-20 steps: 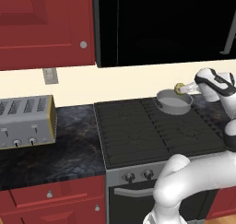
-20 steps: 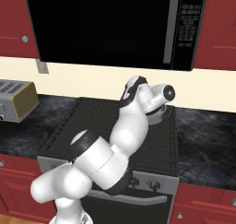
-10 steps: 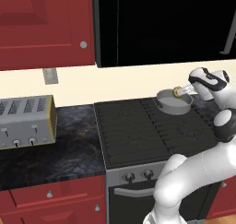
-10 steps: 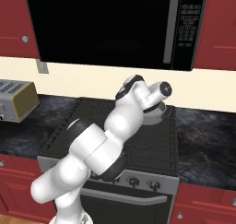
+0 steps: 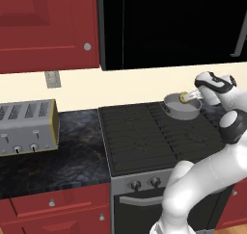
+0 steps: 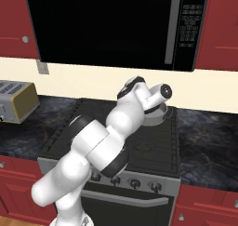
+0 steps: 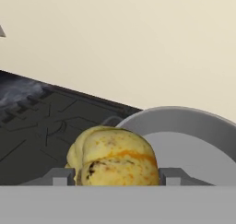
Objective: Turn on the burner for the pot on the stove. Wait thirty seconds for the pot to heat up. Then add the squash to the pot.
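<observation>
Both base views look forward and down from behind the arm, left and right, sharing the stove (image 5: 159, 132) (image 6: 135, 146). Hand view sits close over the pot (image 7: 193, 135), facing the far wall.

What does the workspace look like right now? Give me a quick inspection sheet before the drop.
Surface: black stove with grid grates, set into a dark stone counter.
Job's things: grey pot on the far right burner; yellow squash in the gripper, at the pot's rim and above it, not yet inside.
Clutter: silver toaster on the counter left of the stove.
Grippers: gripper shut on the squash, a finger on each side in the hand view.
Cables: nothing seen.
Surroundings: black microwave above the stove, red cabinets, cream wall with an outlet, knobs along the stove front.
</observation>
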